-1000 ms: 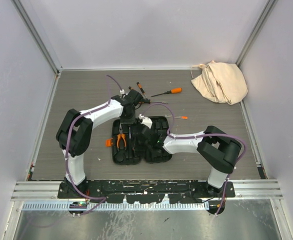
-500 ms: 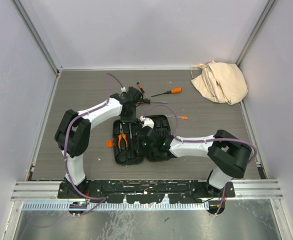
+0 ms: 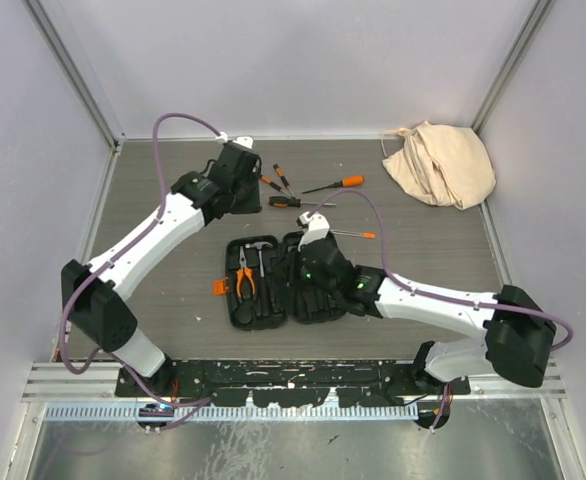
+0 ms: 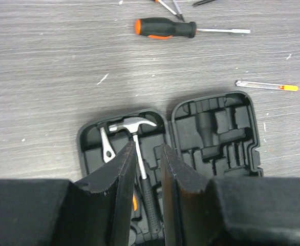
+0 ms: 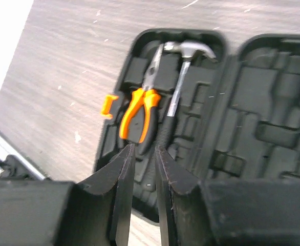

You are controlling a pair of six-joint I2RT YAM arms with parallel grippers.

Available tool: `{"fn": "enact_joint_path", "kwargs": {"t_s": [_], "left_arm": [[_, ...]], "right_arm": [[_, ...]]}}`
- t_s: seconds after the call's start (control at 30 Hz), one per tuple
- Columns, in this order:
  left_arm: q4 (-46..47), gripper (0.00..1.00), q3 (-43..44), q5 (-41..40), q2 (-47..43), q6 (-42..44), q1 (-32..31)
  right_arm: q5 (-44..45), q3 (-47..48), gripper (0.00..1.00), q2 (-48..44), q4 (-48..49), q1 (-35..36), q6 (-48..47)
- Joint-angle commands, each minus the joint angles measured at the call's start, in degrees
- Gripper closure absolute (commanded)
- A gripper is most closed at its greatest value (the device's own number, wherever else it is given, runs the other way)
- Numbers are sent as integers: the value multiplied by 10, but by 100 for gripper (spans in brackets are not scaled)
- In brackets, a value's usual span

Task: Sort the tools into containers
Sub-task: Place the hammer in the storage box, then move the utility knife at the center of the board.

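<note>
case (image 3: 248, 312) open, mid-table (image 3: 153, 200) | pliers (image 5: 140, 110) left of hammer (image 5: 176, 102), both in case's left half | thin screwdriver (image 3: 353, 234) just behind right half | other screwdrivers (image 3: 335, 185) farther back | bag (image 3: 440, 163) far-right corner

a beige cloth bag (image 3: 439, 163) lies all crumpled in the far right corner of the table (image 3: 423, 265), and a bit of string shows at its far left end. the table top is grey with thin wood lines, and it has small white scratches (image 4: 103, 78) on it. pale walls (image 3: 303, 60) stand on three sides, and a shiny metal rail (image 3: 533, 378) runs along the near edge.
</note>
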Motion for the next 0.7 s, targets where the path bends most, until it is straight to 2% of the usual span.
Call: {"fn": "enact_joint_path", "kwargs": {"t_s": [0.0,0.17,0.37,0.67], "left_arm": [[-26,72,-41,-42,-65,18,21],[-30,59,-104,-63,-138,34,44],[-38,52,-183,-64,-227,48,75],[-37,45,-274,-37,-288,53,105]], "right_arm": [[97,4,71,-56,-62,-18,-48],[97,-1,70,-114,-127,-80,-60],[24,-6,67,-160,-204,-223,-58],[-110,27,62,-88,-254,-373,-99]]}}
